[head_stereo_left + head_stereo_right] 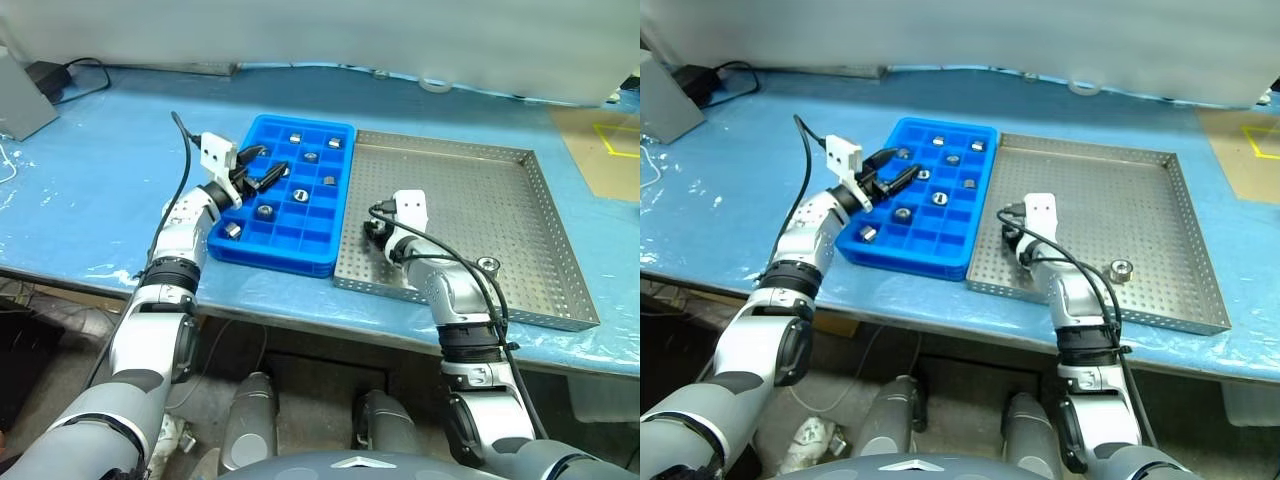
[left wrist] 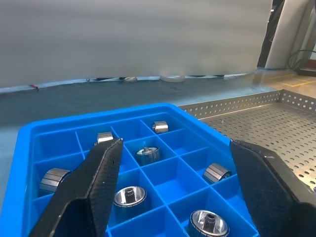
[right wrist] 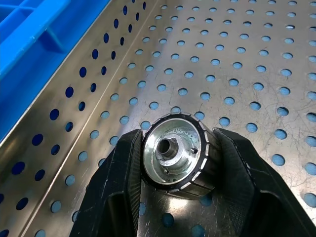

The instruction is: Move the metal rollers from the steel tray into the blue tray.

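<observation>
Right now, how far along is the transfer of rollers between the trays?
Mostly done: nine rollers sit in compartments of the blue tray. In hand: the right gripper is closed on a roller lying on the steel tray. Left: that one, plus one more roller near the tray's front rim. The left gripper hangs open over the blue tray.
</observation>
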You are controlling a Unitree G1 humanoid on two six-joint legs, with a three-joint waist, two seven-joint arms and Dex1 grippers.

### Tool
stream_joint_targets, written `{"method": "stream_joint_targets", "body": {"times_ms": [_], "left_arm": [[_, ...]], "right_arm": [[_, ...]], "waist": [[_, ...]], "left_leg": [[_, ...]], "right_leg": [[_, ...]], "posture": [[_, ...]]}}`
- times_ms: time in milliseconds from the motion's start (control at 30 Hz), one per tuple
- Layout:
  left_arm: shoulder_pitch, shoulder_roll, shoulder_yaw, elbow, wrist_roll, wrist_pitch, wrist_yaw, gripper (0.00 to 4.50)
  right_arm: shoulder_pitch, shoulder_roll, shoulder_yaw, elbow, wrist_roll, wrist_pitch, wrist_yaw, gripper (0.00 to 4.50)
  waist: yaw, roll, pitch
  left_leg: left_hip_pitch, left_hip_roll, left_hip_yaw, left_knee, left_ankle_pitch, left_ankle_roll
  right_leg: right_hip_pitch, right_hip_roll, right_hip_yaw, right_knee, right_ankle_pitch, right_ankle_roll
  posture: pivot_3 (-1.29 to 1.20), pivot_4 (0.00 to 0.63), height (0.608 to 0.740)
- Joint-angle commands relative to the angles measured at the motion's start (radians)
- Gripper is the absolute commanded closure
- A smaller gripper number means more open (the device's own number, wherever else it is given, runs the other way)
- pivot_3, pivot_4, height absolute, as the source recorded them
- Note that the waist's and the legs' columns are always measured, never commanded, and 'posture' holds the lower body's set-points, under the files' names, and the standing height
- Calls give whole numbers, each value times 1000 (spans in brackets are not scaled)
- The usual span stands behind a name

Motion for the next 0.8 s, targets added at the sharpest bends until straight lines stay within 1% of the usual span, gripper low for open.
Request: {"method": "stream_joint_targets", "body": {"times_ms": [33,133,233,300,367,567,800], "left_arm": [[-29,21,46,-42,-39,23,35,705],[-78,54,110,4,-71,35,98,705],[-99,82,131,32,-64,16,147,705],[-97,90,140,30,-63,18,174,705],[-76,93,139,6,-58,20,180,705],[-17,95,113,-68,-38,18,186,705],[-1,103,113,-74,-38,25,190,705]], "right_arm": [[-16,34,-34,-28,34,-83,9,2706],[-104,98,-87,-64,136,-144,60,2706],[-171,132,-75,-76,235,-159,186,2706],[-202,123,-20,-65,264,-141,284,2706],[-226,97,64,-26,241,-126,360,2706],[-262,51,201,81,161,-145,442,2706],[-235,29,248,69,146,-134,490,2706]], "waist": [[-1,0,0],[-6,0,0],[-7,0,0],[-1,1,0],[3,0,0],[25,0,0],[30,0,0]], "left_leg": [[0,0,0,0,0,0],[-2,0,0,0,-1,1],[-6,0,-1,0,0,1],[-5,1,-1,0,0,1],[-3,1,-1,0,-1,2],[-7,0,-2,0,-1,2],[-6,1,-2,0,1,-1]], "right_leg": [[0,0,0,0,0,0],[-3,0,0,1,1,-1],[-8,2,0,3,1,-2],[-7,3,0,2,1,-2],[-4,2,-1,1,1,-2],[-3,0,-4,-3,1,-2],[-3,0,-4,0,1,-2]], "posture": [[-27,150,740],[0,150,740],[13,150,740],[30,150,740],[57,150,740],[80,150,740],[97,150,740]]}}
